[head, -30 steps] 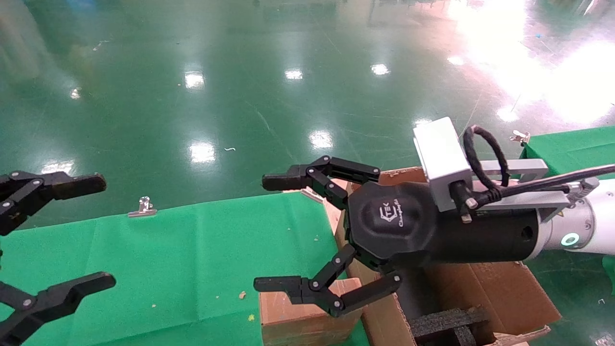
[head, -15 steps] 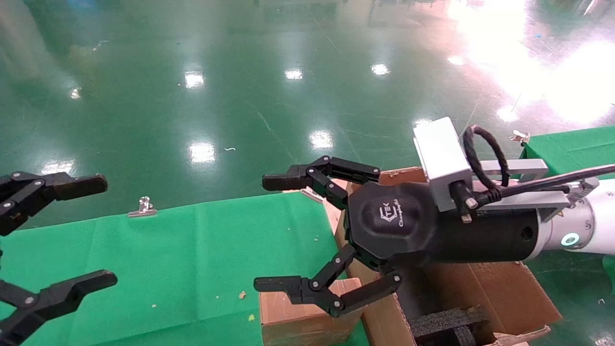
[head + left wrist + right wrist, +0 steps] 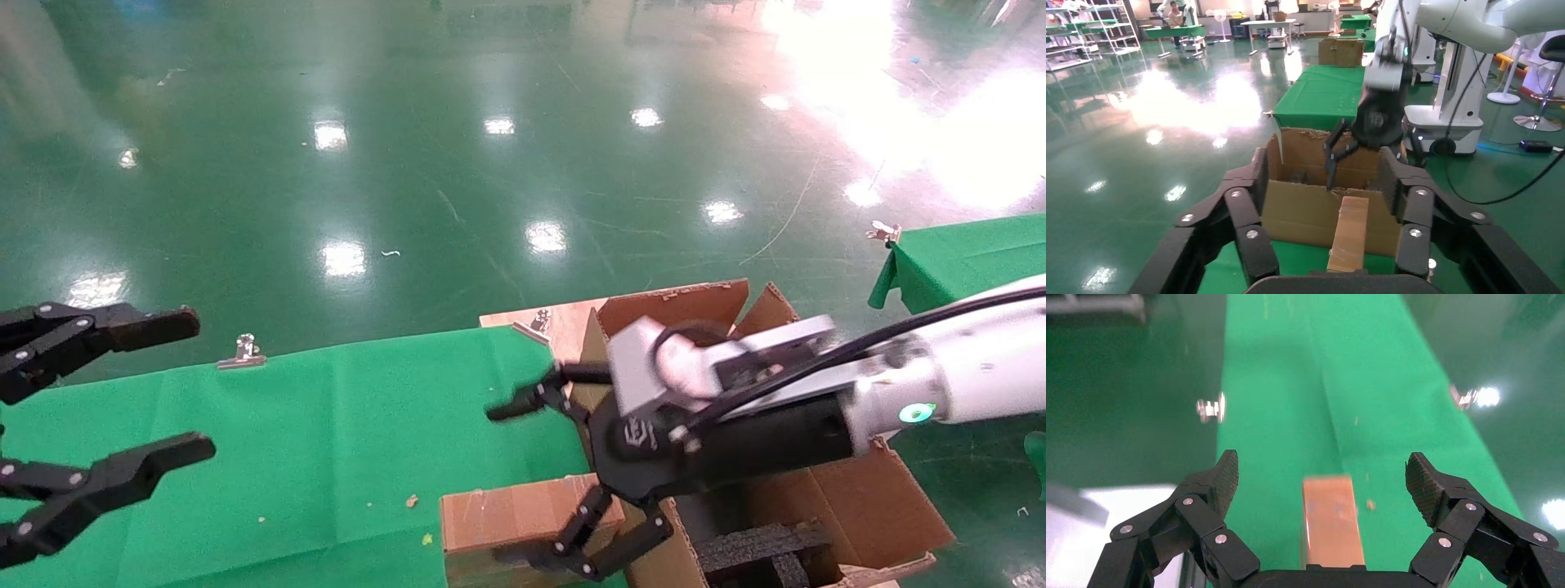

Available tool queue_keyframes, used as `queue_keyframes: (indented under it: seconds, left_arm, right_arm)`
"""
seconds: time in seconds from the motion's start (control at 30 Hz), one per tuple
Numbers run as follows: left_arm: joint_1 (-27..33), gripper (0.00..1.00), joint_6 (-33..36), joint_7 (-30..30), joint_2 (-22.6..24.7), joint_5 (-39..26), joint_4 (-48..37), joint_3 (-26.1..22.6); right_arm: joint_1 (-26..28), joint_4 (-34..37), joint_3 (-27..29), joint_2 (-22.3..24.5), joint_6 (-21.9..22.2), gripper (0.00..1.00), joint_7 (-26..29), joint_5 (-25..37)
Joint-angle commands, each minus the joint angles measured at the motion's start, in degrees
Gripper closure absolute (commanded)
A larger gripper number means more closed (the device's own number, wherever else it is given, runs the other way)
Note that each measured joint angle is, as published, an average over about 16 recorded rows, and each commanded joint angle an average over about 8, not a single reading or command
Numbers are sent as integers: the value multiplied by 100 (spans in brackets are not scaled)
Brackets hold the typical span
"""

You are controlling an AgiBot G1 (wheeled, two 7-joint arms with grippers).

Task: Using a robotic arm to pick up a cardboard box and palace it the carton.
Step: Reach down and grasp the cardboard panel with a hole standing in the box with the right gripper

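Two grippers: the left gripper (image 3: 167, 384) and the right gripper (image 3: 523, 482). One small cardboard box (image 3: 511, 523), one large carton (image 3: 842, 498), one green table cloth (image 3: 327, 433), and two metal clips, one (image 3: 243, 352) at the cloth's far edge, another (image 3: 886, 233) farther right

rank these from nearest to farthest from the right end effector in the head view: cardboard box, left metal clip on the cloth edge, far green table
From the right end effector:
1. Cardboard box, directly under its open fingers, at the near cloth edge.
2. Metal clip, off to the robot's left on the cloth's far edge.
3. Far green table, beyond the carton, on the right.
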State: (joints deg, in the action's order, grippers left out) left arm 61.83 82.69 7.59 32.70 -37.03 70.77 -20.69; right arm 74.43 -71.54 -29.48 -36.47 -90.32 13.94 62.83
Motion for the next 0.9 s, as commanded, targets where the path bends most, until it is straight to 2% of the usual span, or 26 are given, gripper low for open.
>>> queue_keyframes:
  seconds: [0.03, 0.47, 0.67, 0.83, 0.87, 0.9]
  left_arm:
    - [0, 100, 0, 0, 0, 0, 0, 0]
    - [0, 100, 0, 0, 0, 0, 0, 0]
    - [0, 100, 0, 0, 0, 0, 0, 0]
    - [0, 100, 0, 0, 0, 0, 0, 0]
    - [0, 99, 0, 0, 0, 0, 0, 0]
    - [0, 89, 0, 0, 0, 0, 0, 0]
  right_arm:
    - [222, 47, -257, -71, -57, 0, 51, 325]
    - [1418, 653, -1937, -786, -52, 0, -261, 1502]
    - [1915, 952, -2630, -1125, -37, 0, -349, 1779]
    - [2125, 1261, -3029, -1363, -1, 0, -508, 1870]
    - [2150, 1317, -3092, -1405, 4, 0, -539, 1879]
    - [2173, 1368, -3151, -1445, 7, 0, -570, 1887]
